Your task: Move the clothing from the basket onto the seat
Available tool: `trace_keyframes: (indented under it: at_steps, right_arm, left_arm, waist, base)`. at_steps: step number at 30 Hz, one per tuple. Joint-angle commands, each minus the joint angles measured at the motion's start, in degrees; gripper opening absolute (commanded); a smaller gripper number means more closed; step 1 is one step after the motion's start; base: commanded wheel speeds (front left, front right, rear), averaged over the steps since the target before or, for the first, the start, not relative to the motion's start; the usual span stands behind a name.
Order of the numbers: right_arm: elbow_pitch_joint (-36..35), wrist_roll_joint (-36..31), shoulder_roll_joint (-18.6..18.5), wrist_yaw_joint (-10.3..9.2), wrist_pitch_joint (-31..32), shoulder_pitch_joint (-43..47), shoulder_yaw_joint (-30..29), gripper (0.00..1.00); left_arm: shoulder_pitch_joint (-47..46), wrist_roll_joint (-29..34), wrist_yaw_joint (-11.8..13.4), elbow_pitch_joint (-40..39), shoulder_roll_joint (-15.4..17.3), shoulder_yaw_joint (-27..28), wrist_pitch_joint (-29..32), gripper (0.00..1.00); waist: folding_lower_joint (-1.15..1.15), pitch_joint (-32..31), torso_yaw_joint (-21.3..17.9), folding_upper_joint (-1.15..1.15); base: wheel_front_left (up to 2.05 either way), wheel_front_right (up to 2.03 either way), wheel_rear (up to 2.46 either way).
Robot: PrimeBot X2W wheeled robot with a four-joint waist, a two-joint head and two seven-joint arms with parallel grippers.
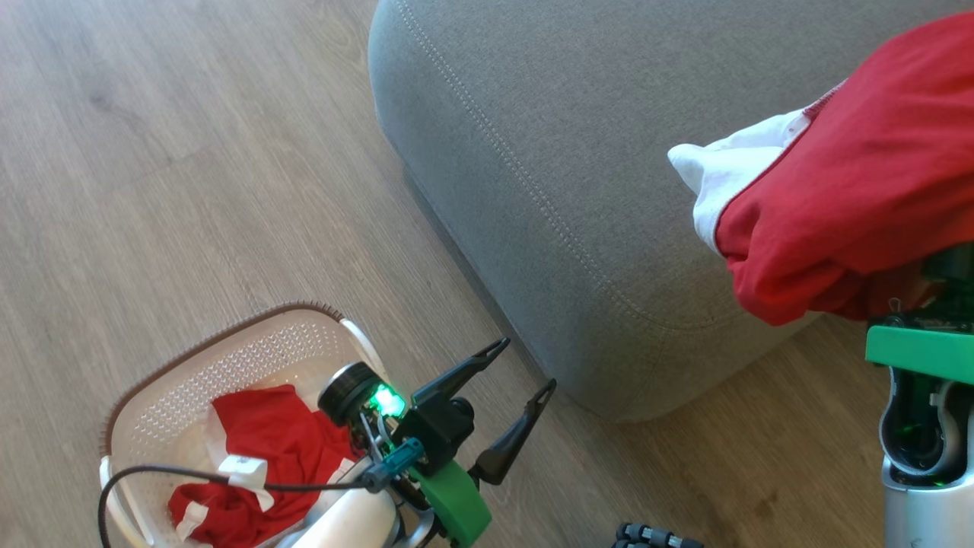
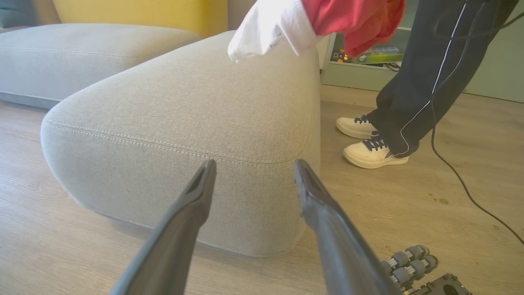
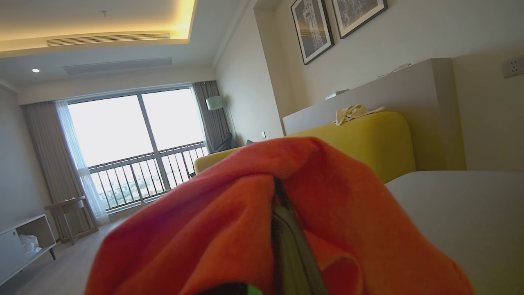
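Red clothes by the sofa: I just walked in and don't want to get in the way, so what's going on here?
The robot's right gripper is shut on a red garment with white trim, held up over the grey seat, not laid down yet. Its left gripper hangs open and empty next to the basket on the floor, where a second red garment lies. A person stands close to the seat.
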Motion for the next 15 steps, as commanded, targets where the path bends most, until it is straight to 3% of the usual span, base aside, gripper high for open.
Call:
trace_keyframes:
  at_steps: [1, 4, 15]
  right_arm:
    - [-2.35, 0.4, -0.37, 0.0, -0.13, -1.47, 0.8, 0.0]
    - [-1.61, 1.02, -0.37, 0.0, -0.13, -1.46, 0.55, 0.0]
    - [4.14, -7.82, -0.37, 0.0, -0.13, -7.57, 1.18, 0.0]
  left_arm:
    - [-2.32, -0.28, -0.07, -1.66, 0.46, 1.18, -0.29, 1.0]
    - [-2.31, -0.31, -0.07, -1.68, 0.74, 1.09, -0.29, 1.0]
    - [-2.22, 0.5, -0.07, -2.38, 2.27, 0.66, -0.29, 1.0]
  waist:
    - [-0.01, 0.08, -0.02, 0.0]
    - [-0.01, 0.2, -0.02, 0.0]
    - [-0.01, 3.28, 0.73, 0.0]
  base:
    - [0.0, 0.0, 0.0]
    - [0.0, 0.0, 0.0]
    - [0.0, 0.0, 0.0]
